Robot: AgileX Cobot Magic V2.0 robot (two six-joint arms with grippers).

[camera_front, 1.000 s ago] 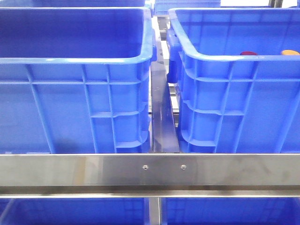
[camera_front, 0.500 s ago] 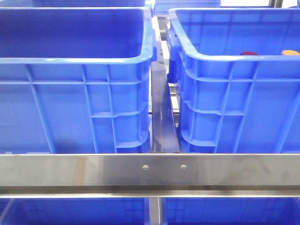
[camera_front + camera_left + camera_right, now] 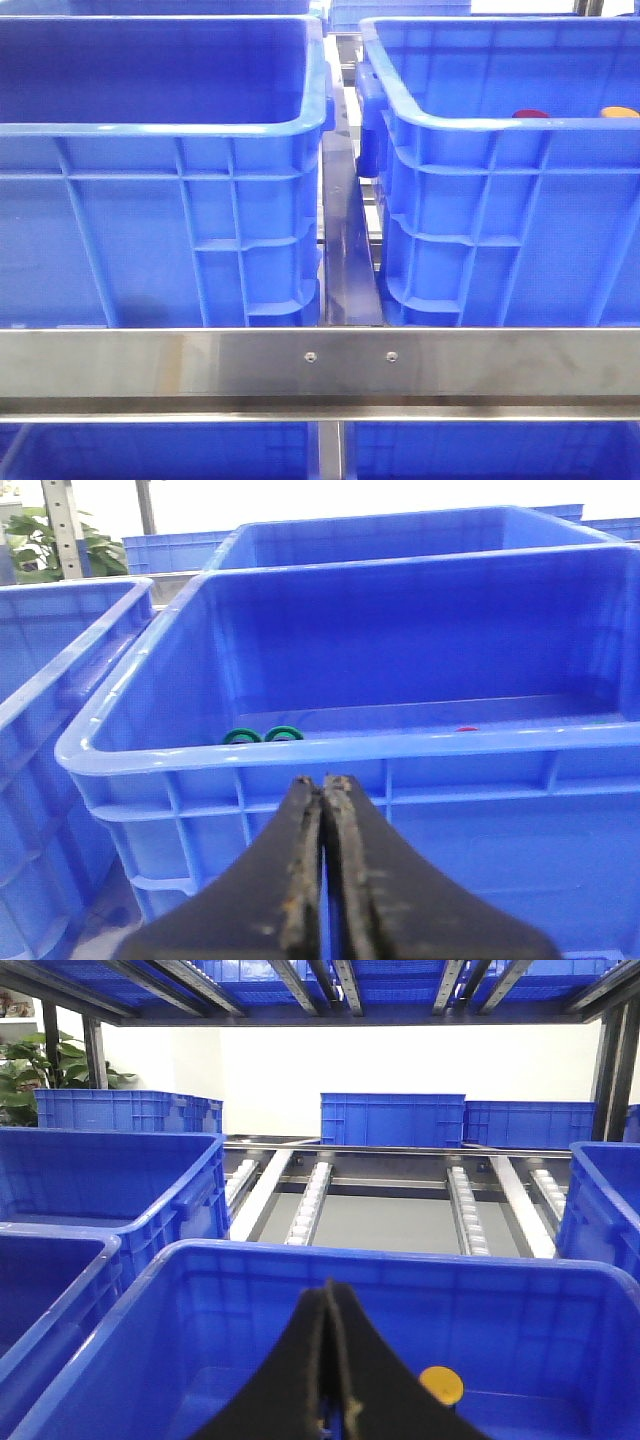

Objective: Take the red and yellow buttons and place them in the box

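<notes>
Both my grippers pressed together, empty.
My left gripper faces a blue crate; my right gripper hangs over the right crate holding the yellow button and red button.

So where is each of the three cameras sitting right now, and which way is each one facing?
Front view: low behind a steel rail, facing forward at two blue crates; no arm shows.
Left wrist view: on the left arm, facing a crate's near wall; shut left gripper shows.
Right wrist view: on the right arm, above a crate's rim, facing roller tracks; shut right gripper shows.
Shared: the yellow button appears in front and right wrist views.
</notes>
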